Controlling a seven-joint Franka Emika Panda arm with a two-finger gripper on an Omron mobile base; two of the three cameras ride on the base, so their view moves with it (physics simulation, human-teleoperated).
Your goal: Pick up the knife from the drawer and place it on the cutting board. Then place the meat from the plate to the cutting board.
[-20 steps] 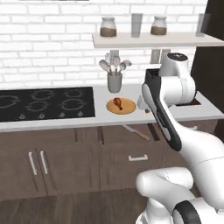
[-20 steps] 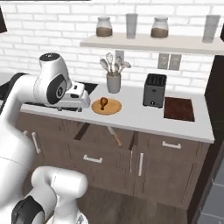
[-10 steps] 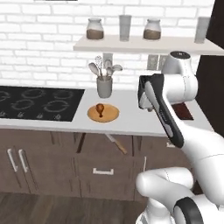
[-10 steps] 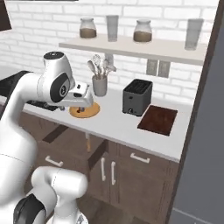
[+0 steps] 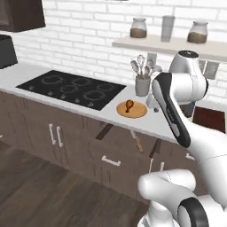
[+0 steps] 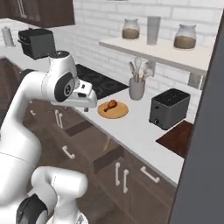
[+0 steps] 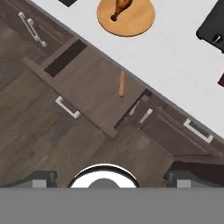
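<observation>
The wide dark-brown drawer (image 7: 83,85) stands pulled out under the white counter, its silver bar handle (image 7: 68,107) facing the floor side. The knife (image 7: 121,84), with a tan handle, lies inside it near the counter edge and also shows as the knife (image 5: 138,142). On the counter sits the round tan plate (image 7: 126,17) with the meat (image 7: 121,8) on it. The dark cutting board (image 6: 181,138) lies to the right, past the toaster. My gripper (image 7: 109,178) hangs high above the drawer front, open, with nothing between its fingertips.
A black toaster (image 6: 169,108) stands between the plate and the cutting board. A grey utensil holder (image 5: 142,84) is behind the plate, and a black stove top (image 5: 71,88) lies to the left. A shelf (image 5: 173,44) with jars runs above the counter. Narrower cabinet doors flank the drawer.
Both base views have shifted and tilted, so the base has moved; the counter now runs diagonally. The arm keeps much the same pose and the gripper stays open.
</observation>
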